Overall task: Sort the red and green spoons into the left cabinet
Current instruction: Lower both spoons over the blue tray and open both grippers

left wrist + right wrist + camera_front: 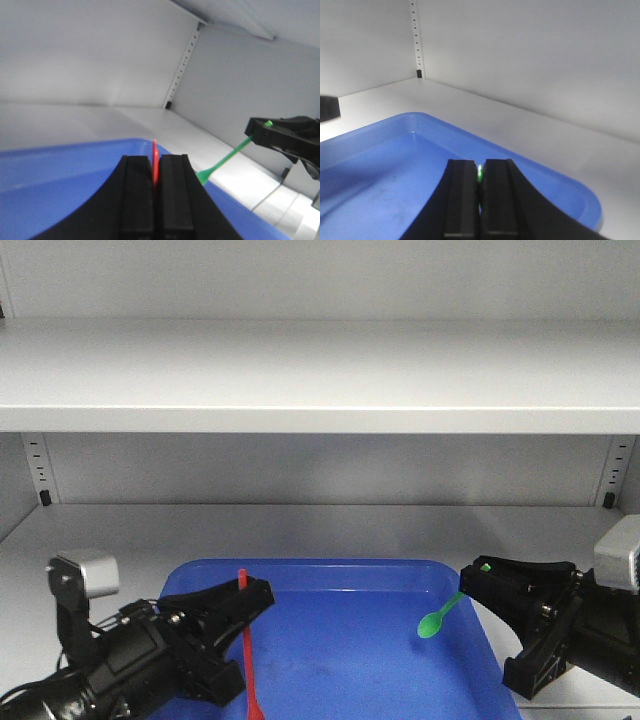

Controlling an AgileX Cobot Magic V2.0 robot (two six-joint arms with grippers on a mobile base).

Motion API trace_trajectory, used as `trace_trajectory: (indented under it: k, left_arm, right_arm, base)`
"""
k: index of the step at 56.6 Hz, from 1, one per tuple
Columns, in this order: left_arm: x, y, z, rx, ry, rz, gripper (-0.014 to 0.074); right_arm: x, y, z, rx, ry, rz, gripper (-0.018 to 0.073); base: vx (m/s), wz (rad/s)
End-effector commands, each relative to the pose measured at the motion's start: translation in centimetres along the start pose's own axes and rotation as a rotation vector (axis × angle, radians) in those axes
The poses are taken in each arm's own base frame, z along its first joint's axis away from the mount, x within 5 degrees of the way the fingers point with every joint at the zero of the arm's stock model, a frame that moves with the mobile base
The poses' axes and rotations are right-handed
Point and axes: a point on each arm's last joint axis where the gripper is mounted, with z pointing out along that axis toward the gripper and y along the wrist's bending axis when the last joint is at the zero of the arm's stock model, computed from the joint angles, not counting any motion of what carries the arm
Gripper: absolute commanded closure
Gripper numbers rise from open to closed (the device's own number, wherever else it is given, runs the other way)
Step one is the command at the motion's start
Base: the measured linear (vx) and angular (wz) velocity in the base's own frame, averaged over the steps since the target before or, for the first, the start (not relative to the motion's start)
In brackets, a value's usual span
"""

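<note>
The left pincer [252, 592] is closed on the red spoon [246, 640], which stands nearly upright over the blue tray [350, 660]. The right pincer [478, 573] is clamped on the green spoon [441, 616], whose bowl hangs below and left of it, above the tray. No writing is legible on the cabinet [320, 380].

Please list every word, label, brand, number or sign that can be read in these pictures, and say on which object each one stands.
There is no readable text in any of the three views.
The blue rounded-corner plastic tray, the thin red plastic spoon, the short bright green plastic spoon and the pale grey-white shelving unit carry no print.
The perforated upright strip shows only plain holes, no numbers.
</note>
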Motion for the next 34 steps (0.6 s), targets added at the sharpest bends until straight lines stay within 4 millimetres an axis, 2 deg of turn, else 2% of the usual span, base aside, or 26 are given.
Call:
trace_trajectory:
  k: [1, 11, 19, 25, 29, 34]
  left_arm:
    - [-1.7, -0.6, 0.4, 0.038, -0.118, -0.039, 0.0526]
    - [-0.9, 0.2, 0.9, -0.001, -0.104, -0.074, 0.0369]
    - [-0.6, 0.4, 1.0, -0.004, -0.093, -0.06, 0.0167]
    - [-0.7, 0.4, 1.0, -0.002, -0.107, 0.006, 0.0036]
    - [-1.1, 0.3, 1.0, 0.005, -0.144, 0.061, -0.0011]
    - [-1.9, 0.2, 0.8, 0.009, -0.242, 0.117, -0.0021]
  right_arm:
    - [-1.4, 0.1, 0.0, -0.013, -0.068, 0.055, 0.0466]
    - [-0.6, -0.6, 0.4, 0.022, -0.031, 0.115, 0.0309]
    - [-0.6, -0.6, 0.5, 0.02, -0.03, 0.117, 0.0158]
    - [-0.6, -0.6, 0.5, 0.018, -0.031, 0.117, 0.0078]
    - [-0.7, -0.5, 0.5, 0.006, -0.038, 0.116, 0.0043]
    - [-0.9, -0.1, 0.4, -0.035, -0.061, 0.115, 0.0015]
  base:
    - [0.0, 0.0]
    - [0.0, 0.0]
    - [0.0, 0.0]
    - [0.0, 0.0]
    - [0.0, 0.0]
    - [0.0, 0.0]
